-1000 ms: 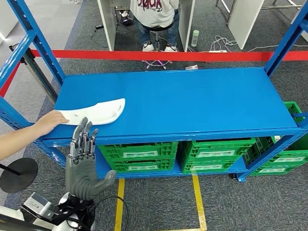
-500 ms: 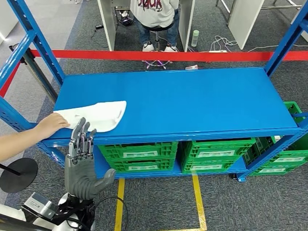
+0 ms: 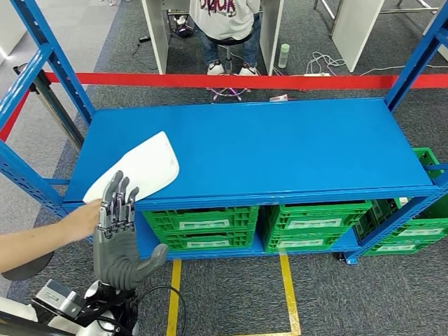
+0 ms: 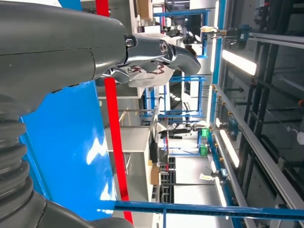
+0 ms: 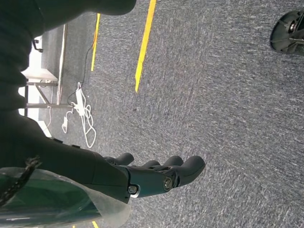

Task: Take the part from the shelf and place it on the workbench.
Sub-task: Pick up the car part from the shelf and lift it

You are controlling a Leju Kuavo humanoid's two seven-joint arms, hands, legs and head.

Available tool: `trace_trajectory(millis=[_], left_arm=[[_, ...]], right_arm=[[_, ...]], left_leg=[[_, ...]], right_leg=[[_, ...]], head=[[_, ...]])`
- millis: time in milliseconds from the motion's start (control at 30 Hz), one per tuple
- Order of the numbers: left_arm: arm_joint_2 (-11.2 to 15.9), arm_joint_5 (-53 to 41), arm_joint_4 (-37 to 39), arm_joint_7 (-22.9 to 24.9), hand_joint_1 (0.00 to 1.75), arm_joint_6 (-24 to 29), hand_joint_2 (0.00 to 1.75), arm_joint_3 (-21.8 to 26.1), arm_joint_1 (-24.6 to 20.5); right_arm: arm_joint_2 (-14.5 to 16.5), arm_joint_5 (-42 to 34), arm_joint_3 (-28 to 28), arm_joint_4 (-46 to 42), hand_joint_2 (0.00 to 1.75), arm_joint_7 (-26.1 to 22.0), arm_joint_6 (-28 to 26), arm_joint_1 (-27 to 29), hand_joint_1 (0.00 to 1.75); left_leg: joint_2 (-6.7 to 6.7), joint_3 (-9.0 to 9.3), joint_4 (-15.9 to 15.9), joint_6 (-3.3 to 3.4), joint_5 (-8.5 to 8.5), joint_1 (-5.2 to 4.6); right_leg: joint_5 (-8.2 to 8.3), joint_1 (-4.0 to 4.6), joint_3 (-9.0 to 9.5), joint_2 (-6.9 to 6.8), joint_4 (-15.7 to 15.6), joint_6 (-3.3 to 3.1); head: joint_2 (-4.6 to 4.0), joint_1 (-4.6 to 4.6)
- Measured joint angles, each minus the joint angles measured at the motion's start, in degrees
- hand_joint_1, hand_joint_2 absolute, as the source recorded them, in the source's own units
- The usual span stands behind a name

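Observation:
A flat white part (image 3: 138,169) lies on the blue shelf (image 3: 264,147) near its front left corner, one end tipped up and over the front edge. A person's hand (image 3: 87,217) holds that end from the left. My left hand (image 3: 120,234) is raised in front of the shelf edge, just below the part, fingers straight and apart, holding nothing. In the left wrist view the left hand's fingers (image 4: 157,50) point past the red tape, against the room beyond. My right hand (image 5: 150,175) hangs over the grey carpet, fingers extended and empty.
Green crates (image 3: 311,224) fill the level under the shelf. A red tape (image 3: 253,81) runs behind the shelf, and a seated person (image 3: 227,28) sits beyond it. Blue uprights (image 3: 47,56) flank the shelf. Yellow floor lines (image 3: 289,294) mark the carpet.
The person's hand has pulled the white part's left end toward the front edge and lifted it, turning the part. My left hand has barely moved.

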Motion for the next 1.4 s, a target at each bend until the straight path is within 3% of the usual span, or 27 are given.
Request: trace_trajectory(millis=[1400], left_arm=[[0.0,-0.09,0.0,0.25,0.0,0.38,1.75,0.0,0.04]], right_arm=[[0.0,0.0,-0.92,0.0,1.75,0.0,0.04,0.0,0.0]], left_leg=[[0.0,0.0,0.0,0.0,0.0,0.0]], right_leg=[[0.0,0.0,0.0,0.0,0.0,0.0]], head=[[0.01,0.0]])
